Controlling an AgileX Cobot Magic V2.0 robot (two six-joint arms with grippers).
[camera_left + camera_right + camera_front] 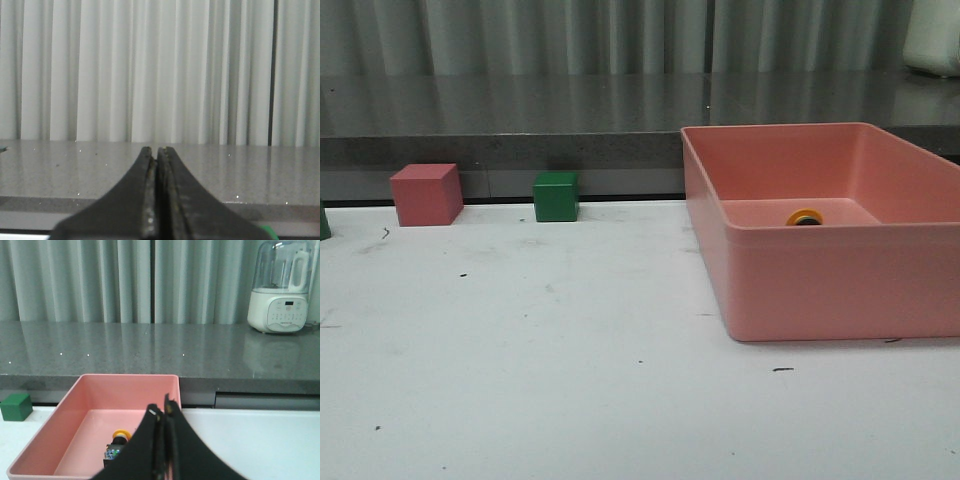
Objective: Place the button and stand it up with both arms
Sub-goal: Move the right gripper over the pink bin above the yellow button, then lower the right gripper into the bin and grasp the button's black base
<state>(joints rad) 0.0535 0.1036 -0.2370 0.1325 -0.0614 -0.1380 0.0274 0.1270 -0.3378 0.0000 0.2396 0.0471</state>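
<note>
A white, lightly scuffed table fills the foreground, with nothing on its near part but small dark marks. Neither arm shows in the front view. In the wrist views, the left gripper has its fingers pressed together with nothing between them, and the right gripper is likewise clenched on nothing, held up short of the pink bin.

Further in, on the right side of the table, that pink bin holds the button: it lies on the bin floor on its side, yellow cap pointing toward the far wall. By my reading the task has barely begun; the button is neither lifted out nor stood up, so picking, handing between the arms, and standing it on the table all remain.

Along the table's far edge sit a red cube and a green cube, well apart. Behind them runs a grey speckled counter carrying a white blender, backed by pale pleated curtains.
</note>
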